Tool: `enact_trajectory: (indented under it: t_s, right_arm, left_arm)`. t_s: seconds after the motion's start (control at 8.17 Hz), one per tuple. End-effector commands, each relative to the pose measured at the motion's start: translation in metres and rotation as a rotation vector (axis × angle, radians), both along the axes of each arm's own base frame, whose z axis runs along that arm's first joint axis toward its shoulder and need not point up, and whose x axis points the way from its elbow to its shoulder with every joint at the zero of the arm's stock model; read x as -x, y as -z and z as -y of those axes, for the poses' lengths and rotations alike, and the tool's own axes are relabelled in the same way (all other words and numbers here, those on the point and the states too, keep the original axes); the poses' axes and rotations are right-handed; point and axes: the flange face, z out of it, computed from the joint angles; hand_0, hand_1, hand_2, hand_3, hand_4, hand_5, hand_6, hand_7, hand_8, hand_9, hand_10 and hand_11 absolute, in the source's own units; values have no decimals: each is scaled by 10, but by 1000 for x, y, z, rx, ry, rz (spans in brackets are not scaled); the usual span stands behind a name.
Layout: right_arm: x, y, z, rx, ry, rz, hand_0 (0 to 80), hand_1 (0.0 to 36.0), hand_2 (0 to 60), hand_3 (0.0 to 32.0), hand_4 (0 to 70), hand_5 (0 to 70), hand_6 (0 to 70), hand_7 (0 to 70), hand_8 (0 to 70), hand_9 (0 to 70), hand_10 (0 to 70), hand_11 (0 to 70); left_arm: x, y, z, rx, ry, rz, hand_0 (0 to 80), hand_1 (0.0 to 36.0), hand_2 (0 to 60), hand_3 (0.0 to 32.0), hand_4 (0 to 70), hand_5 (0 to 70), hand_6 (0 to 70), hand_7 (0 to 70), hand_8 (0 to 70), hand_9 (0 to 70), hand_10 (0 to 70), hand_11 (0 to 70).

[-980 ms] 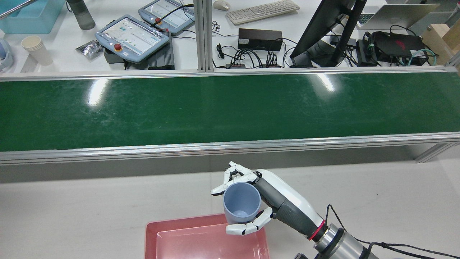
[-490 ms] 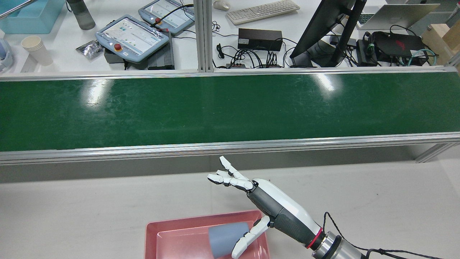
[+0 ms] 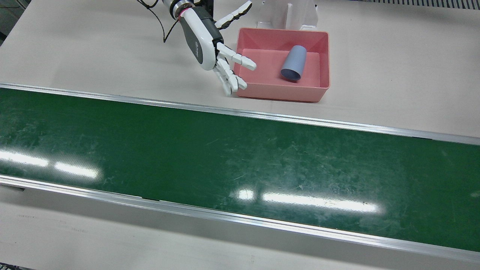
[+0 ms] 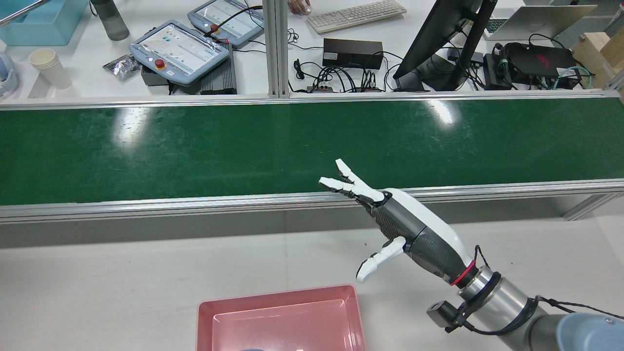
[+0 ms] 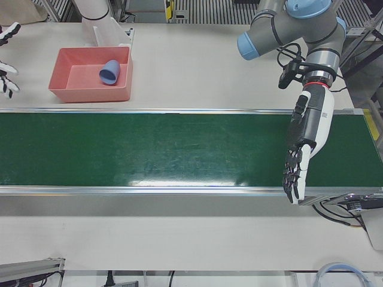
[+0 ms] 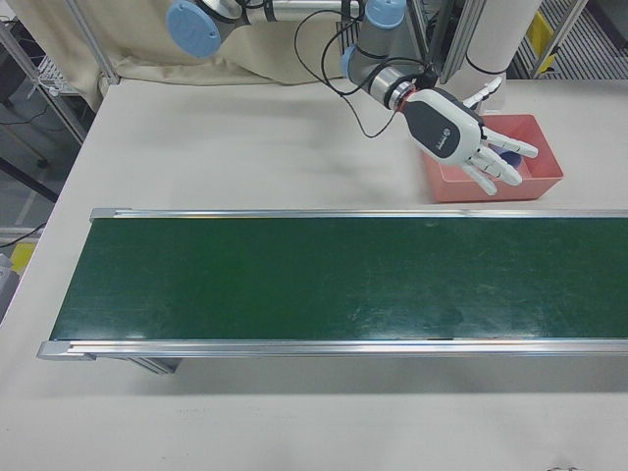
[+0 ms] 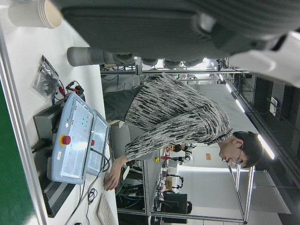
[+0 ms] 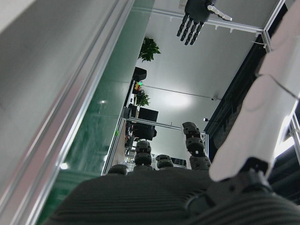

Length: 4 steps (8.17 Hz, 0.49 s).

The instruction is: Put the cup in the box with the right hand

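Observation:
The blue-grey cup lies on its side inside the pink box, open end toward the belt. It also shows in the left-front view, in the box. My right hand is open and empty, fingers spread, just beside the box's wall on the side away from the cup. In the rear view it hovers above the table, off the box's far right corner. My left hand is open and empty, held nearly level over the far end of the belt.
The long green conveyor belt with aluminium rails runs across the table in front of the box. Beyond it in the rear view stand teach pendants, a keyboard and a monitor. A person is at that desk.
My right hand opened and let the cup go; the cup dropped onto its side in the box. The hand then rose and moved right, toward the belt.

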Motion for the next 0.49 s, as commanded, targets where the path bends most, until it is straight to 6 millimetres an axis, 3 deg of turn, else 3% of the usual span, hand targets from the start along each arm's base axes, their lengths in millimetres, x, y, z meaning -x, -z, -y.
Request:
enact_trajectory:
  t_s: [0.0, 0.24, 0.37]
  right_arm:
    - [-120, -62, 82, 71, -91, -19, 472, 134, 7, 0, 0, 52, 35, 101, 102, 124, 0, 0]
    - [-206, -128, 127, 181, -156, -36, 473, 135, 30, 0, 0, 50, 49, 160, 107, 145, 0, 0]
    - [-252, -157, 147, 229, -195, -51, 471, 136, 36, 0, 0, 52, 51, 156, 109, 145, 0, 0]
  left_arm:
    - [1, 0, 0, 0, 1, 0, 0, 0, 0, 0, 0, 0, 0, 0, 0, 0, 0, 0]
    - [1, 0, 0, 0, 1, 0, 0, 0, 0, 0, 0, 0, 0, 0, 0, 0, 0, 0]
    - [1, -1, 0, 2, 1, 0, 0, 0, 0, 0, 0, 0, 0, 0, 0, 0, 0, 0]
